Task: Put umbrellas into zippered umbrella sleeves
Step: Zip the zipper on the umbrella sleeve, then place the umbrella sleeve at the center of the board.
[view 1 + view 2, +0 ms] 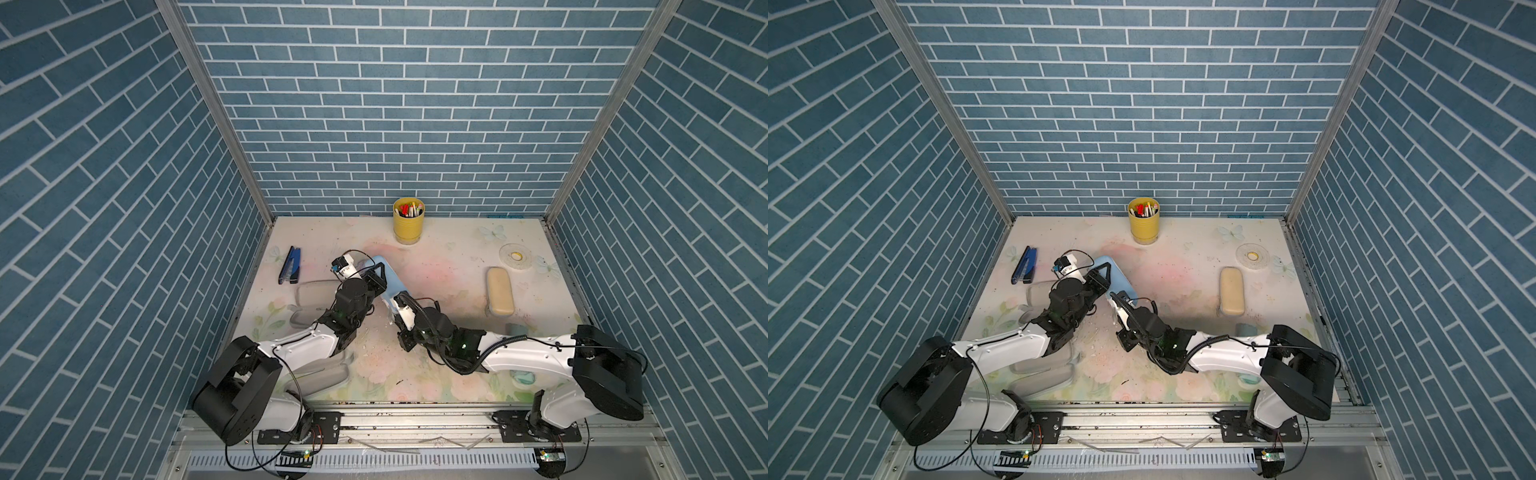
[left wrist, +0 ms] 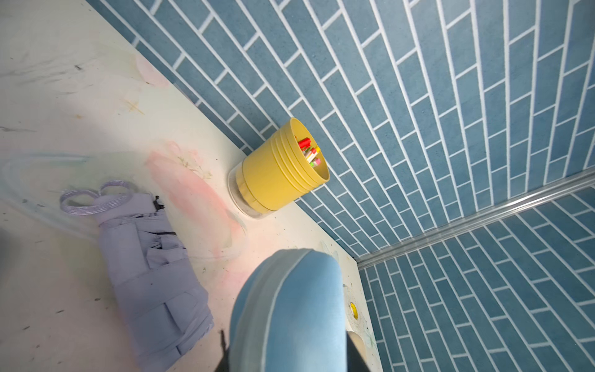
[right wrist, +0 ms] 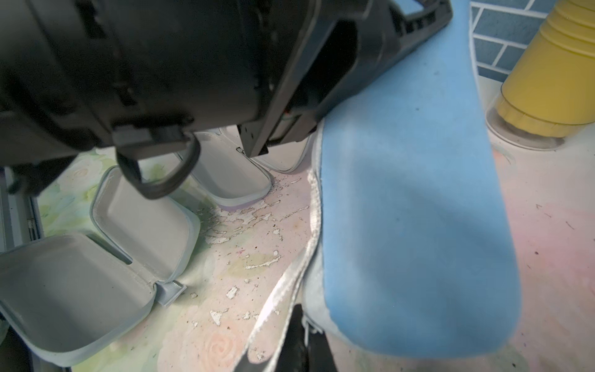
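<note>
Tabletop (image 1: 440, 286) open beside tan sleeve (image 1: 500, 296)

**A:** How do the arms stand?

**B:** The left arm (image 1: 307, 345) reaches from the near left corner toward the middle, with its wrist bent to the right. The right arm (image 1: 528, 357) stretches low from the near right corner, pointing left and far.

**A:** And the grippers?

**B:** The left gripper (image 1: 379, 277) is clamped across the light blue sleeve (image 1: 394, 280), jaws partly apart. The right gripper (image 3: 299, 338) sits at the sleeve's near end, jaws fully closed. I can't tell whether it pinches the zip edge.
</note>
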`<state>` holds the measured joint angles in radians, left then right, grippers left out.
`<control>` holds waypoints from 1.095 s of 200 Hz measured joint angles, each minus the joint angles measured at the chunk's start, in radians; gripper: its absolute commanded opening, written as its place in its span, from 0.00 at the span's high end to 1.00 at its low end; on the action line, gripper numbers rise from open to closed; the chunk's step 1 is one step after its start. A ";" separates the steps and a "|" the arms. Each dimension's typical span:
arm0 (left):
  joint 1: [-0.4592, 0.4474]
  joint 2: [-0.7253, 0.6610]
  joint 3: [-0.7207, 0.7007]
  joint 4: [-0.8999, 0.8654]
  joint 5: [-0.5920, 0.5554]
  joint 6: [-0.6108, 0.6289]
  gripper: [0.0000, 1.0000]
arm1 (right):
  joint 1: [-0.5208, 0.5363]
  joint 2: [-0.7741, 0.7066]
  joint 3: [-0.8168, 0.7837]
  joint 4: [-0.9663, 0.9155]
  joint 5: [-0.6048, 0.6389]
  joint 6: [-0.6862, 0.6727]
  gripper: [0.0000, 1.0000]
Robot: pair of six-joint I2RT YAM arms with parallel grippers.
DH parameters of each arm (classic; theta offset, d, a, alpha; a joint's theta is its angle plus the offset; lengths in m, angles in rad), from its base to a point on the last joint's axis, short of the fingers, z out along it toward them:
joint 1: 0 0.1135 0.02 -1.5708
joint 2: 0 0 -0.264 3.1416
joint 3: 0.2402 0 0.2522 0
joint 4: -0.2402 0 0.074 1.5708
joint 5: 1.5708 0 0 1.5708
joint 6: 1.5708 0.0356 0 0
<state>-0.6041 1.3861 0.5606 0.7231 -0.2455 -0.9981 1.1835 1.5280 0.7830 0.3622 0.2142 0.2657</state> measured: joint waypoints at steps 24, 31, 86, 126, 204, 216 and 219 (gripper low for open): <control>-0.023 0.027 0.000 0.028 -0.028 0.002 1.00 | 0.000 0.035 0.032 0.002 0.011 0.025 1.00; -0.031 0.034 0.000 0.039 -0.033 0.003 1.00 | -0.001 0.041 0.038 0.002 0.016 0.028 1.00; -0.017 0.082 0.000 0.122 0.030 -0.001 1.00 | -0.058 0.029 0.077 -0.069 -0.106 0.101 0.56; 0.077 0.218 0.119 0.045 0.283 0.000 0.91 | -0.172 -0.233 0.083 -0.238 -0.139 0.129 0.43; -0.200 0.834 0.716 -0.054 0.536 -0.027 0.74 | -0.635 -0.304 0.173 -0.688 -0.147 0.246 0.86; -0.222 0.901 0.789 -0.097 0.563 -0.025 0.64 | -0.657 -0.304 0.174 -0.717 -0.159 0.253 0.82; -0.225 0.913 0.803 -0.107 0.568 -0.026 0.60 | -0.660 -0.304 0.174 -0.723 -0.161 0.256 0.80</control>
<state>-0.8288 2.2993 1.3636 0.6163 0.3229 -1.0241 0.5236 1.2240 0.9573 -0.3607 0.0532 0.5213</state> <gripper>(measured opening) 0.356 0.154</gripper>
